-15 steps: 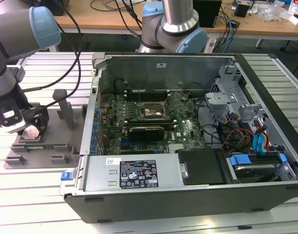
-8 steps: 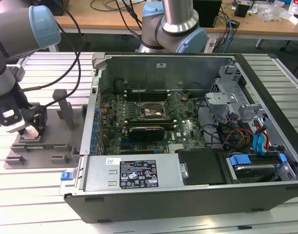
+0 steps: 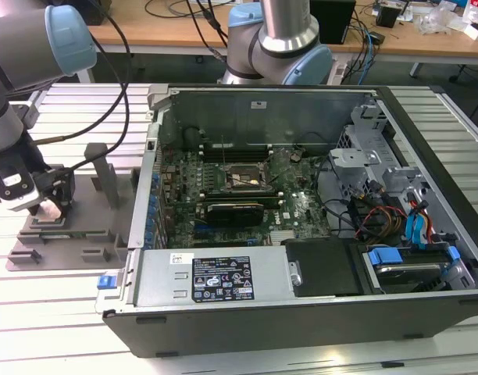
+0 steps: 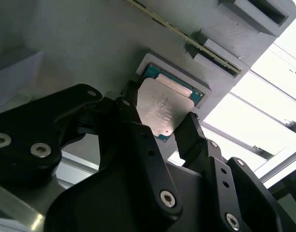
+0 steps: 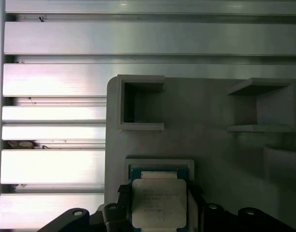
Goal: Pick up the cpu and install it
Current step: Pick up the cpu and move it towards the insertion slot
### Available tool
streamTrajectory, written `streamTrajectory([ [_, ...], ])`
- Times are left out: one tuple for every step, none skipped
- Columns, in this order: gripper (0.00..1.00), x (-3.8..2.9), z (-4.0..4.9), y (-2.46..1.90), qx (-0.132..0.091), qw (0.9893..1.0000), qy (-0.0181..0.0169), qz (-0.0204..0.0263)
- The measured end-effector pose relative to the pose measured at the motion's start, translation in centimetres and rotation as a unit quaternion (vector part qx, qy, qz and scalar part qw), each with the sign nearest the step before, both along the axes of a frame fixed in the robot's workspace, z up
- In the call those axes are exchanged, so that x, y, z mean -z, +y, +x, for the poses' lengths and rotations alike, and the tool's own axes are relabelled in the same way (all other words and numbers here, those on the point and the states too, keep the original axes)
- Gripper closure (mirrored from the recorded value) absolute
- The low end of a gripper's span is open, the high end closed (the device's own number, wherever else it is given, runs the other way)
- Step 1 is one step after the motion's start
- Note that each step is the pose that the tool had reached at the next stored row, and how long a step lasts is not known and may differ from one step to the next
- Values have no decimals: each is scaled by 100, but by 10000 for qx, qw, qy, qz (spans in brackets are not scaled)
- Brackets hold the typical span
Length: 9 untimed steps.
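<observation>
1. At the exterior view's left, over the slotted worktop (image 3: 51, 312), we are finding the gripper (image 3: 53, 205) hanging low on the gray fixture (image 3: 67, 254), beside its upright posts (image 3: 106, 178).
2. We are reading this as the pick-up step. In both wrist views the cpu (image 4: 162, 106) is lying silver face up in the fixture's square nest (image 5: 160, 162). The fingers (image 4: 133, 113) are sitting narrow around it, one against each of two opposite edges, so we are taking them to be holding the cpu. Whether it is clear of the nest floor we cannot tell.
3. We are judging that freeing it is calling for a straight, level pull. The nest rim is hugging the chip's green border closely, and any tilt could be catching a corner.
4. Moving rightward, the open computer case (image 3: 301, 312) is standing just beside the fixture. Its side wall (image 3: 145, 187) is rising between the gripper and the motherboard (image 3: 301, 211), so we are counting it as the main thing in the way.
5. Near the board's middle the black socket (image 3: 237, 178) is sitting well apart from the gripper, so the install is not yet done.
6. Toward the exterior view's right, cables (image 3: 372, 219) and a drive bay (image 3: 411, 262) are crowding that end of the case, apart from the socket.
</observation>
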<state>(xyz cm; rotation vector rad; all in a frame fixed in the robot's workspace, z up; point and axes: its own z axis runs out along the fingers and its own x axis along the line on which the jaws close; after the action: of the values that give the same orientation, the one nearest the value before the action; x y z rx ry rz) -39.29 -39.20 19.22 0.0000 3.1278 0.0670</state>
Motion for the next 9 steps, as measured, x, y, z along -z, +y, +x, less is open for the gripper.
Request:
streamTrajectory([
  [45,0,0,0,1,10000,0,0],
  [45,0,0,0,0,10000,0,0],
  [45,-1,0,0,0,10000,0,0],
  [45,-1,0,0,0,10000,0,0],
  [45,-2,0,0,0,10000,0,0],
  [45,-5,0,0,0,10000,1,0],
  [45,-16,-1,0,0,10000,3,-2],
  [45,-45,0,0,0,10000,0,0],
  [45,-115,0,0,0,10000,0,0],
])
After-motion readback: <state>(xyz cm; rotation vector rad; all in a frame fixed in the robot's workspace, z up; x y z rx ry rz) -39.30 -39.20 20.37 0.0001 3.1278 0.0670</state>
